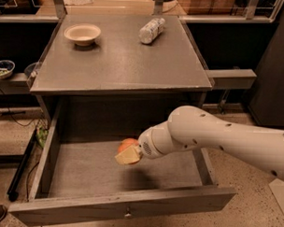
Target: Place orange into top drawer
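One white arm (216, 134) reaches in from the right edge of the frame toward the centre, and its end effector (125, 152) sits just below the middle of the picture, over the open drawer (84, 172). The end effector is clamped on the orange (128, 144), with a pale finger (126, 157) showing across the fruit's lower front. The orange is held above the drawer floor near its middle, and a dark shadow lies on the floor beneath it. The drawer is pulled well out, its front panel along the bottom of the frame with a knob (127, 210) at its centre. On the grey surface (120, 68) above, a cream bowl (82, 34) stands at upper left and a clear bottle (151, 30) lies on its side at upper centre.
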### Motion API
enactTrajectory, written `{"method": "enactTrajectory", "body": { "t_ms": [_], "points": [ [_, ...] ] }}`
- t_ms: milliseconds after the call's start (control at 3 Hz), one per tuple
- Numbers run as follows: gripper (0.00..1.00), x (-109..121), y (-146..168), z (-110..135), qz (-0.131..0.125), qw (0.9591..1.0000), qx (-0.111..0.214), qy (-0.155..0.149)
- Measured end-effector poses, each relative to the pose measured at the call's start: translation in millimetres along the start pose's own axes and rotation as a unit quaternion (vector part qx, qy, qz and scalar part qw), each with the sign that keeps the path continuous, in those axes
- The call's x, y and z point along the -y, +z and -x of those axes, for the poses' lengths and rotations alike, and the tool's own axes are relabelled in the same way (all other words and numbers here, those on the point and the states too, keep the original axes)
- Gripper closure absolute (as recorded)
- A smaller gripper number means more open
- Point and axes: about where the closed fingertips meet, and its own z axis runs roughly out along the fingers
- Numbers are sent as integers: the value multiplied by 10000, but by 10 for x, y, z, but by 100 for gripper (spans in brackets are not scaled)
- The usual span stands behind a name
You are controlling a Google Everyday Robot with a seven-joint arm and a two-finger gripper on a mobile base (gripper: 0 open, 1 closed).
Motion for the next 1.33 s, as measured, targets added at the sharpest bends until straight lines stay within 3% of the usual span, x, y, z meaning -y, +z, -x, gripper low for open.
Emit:
{"method": "enactTrajectory", "body": {
  "t_ms": [333, 1000, 1333],
  "points": [
    [100, -3, 112, -98, -79, 9996, -256, 44],
    [100, -43, 446, -352, 43, 9964, -822, 179],
    [100, -34, 460, -365, 35, 9962, -849, 209]
  ]
}}
